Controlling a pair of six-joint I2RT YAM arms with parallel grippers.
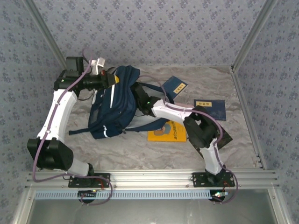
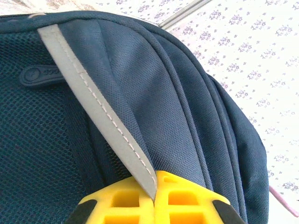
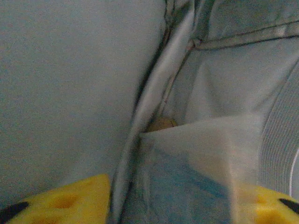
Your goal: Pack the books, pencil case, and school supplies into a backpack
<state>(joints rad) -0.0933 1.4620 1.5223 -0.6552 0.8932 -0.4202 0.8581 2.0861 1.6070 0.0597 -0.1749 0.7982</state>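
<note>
Pinching the stripe (image 2: 100, 116), your left gripper (image 2: 154, 186) props the backpack (image 1: 112, 105) open so your right gripper (image 3: 173, 205), jaws parted, can leave the packet (image 3: 187, 154) inside.

The backpack (image 2: 187, 116) is navy woven cloth, matt and finely ribbed, with an open mesh panel (image 2: 42, 140), a smooth grey stripe (image 2: 93, 102) sewn with pale thread, and a rubbery badge (image 2: 39, 74). Its lining (image 3: 224, 74) looks smooth with a faint sheen. The packet (image 3: 187, 163) is thin see-through plastic. The left gripper (image 2: 154, 193) and right gripper (image 3: 170, 196) have matt yellow plastic fingers. The table (image 1: 140, 149) has a smooth marbled cover; its rail (image 1: 154, 176) is brushed metal. The books (image 1: 210, 108) have smooth covers.
</note>
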